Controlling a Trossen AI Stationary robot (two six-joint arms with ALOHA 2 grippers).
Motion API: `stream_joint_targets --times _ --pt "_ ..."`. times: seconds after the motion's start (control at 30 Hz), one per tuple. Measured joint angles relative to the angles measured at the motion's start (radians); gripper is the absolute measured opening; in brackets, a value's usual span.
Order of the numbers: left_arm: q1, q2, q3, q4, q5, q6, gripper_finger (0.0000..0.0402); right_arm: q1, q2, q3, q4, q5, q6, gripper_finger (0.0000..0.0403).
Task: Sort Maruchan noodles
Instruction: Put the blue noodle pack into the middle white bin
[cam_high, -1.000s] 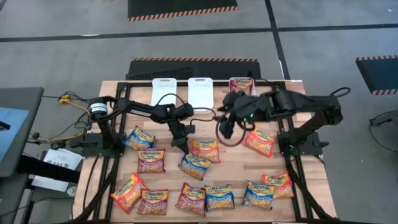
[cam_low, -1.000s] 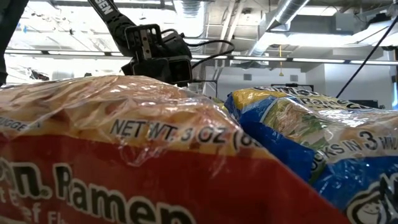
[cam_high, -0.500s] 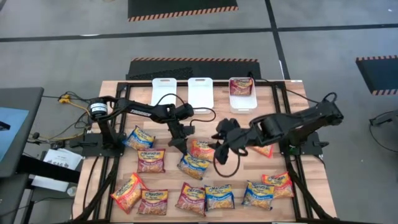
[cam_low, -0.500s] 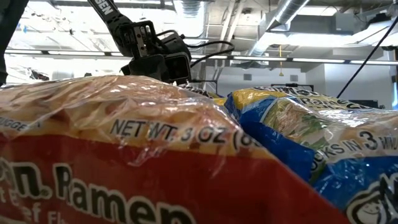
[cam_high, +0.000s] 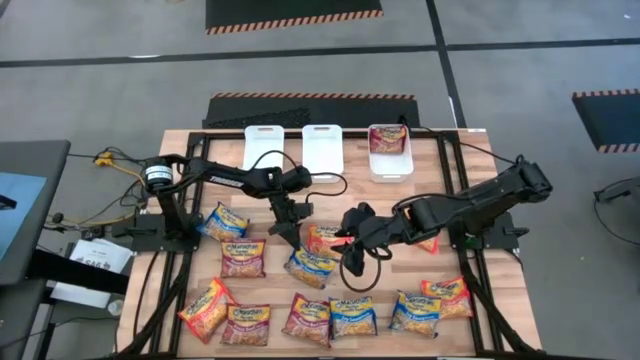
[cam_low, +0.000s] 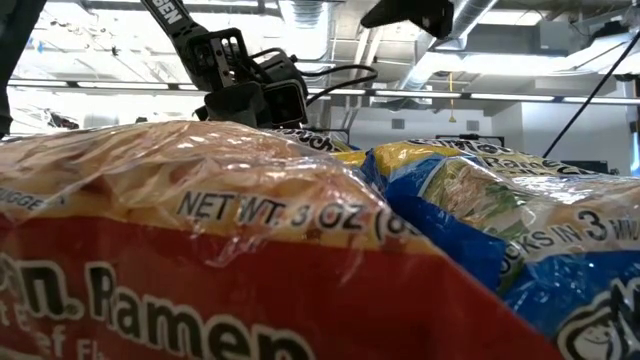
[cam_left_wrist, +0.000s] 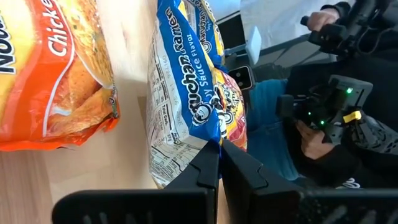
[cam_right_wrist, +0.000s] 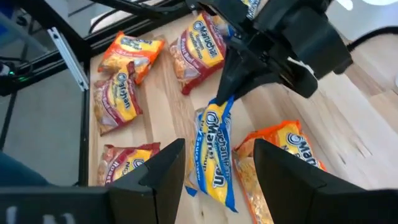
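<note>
2 grippers meet over the middle of the table (cam_high: 180, 140). The left gripper (cam_high: 296, 240) has its fingers (cam_left_wrist: 208, 171) pressed together on the top edge of a blue-and-yellow packet (cam_high: 312, 266), which hangs from them with its lower end on the wood, just beside an orange packet (cam_high: 326, 238). The right gripper (cam_high: 351, 262) hovers close beside it with its fingers (cam_right_wrist: 165, 171) spread apart around nothing, pointing down at that same held packet.

Other Maruchan noodles (cam_high: 330, 316) lie scattered flat: a row of about 6 along the table's near edge, 2 more toward its left side, and an orange one under the right arm. At the far edge stand 3 white bins (cam_high: 324, 150) in a row; the rightmost bin (cam_high: 389, 166) holds a dark red packet (cam_high: 386, 138), while the other 2 show only white.
</note>
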Motion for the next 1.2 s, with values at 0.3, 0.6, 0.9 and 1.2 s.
stream_joint_targets --times 0.3,0.6,0.9,1.2 --pt "-0.001 0.0 0.0 0.006 -0.002 -0.016 0.0 -0.045 0.143 -0.008 0.059 -0.114 -0.058 0.0214" --pt "-0.004 0.001 0.002 0.028 -0.005 -0.035 0.0 -0.082 0.241 -0.006 0.101 -0.241 -0.082 0.0214" --pt "-0.006 0.001 0.002 0.046 -0.007 -0.049 0.0 -0.09 0.303 -0.01 0.105 -0.3 -0.075 0.0214" --pt "-0.006 0.001 0.003 0.083 -0.004 -0.072 0.0 -0.097 0.347 -0.008 0.14 -0.365 -0.036 0.0214"
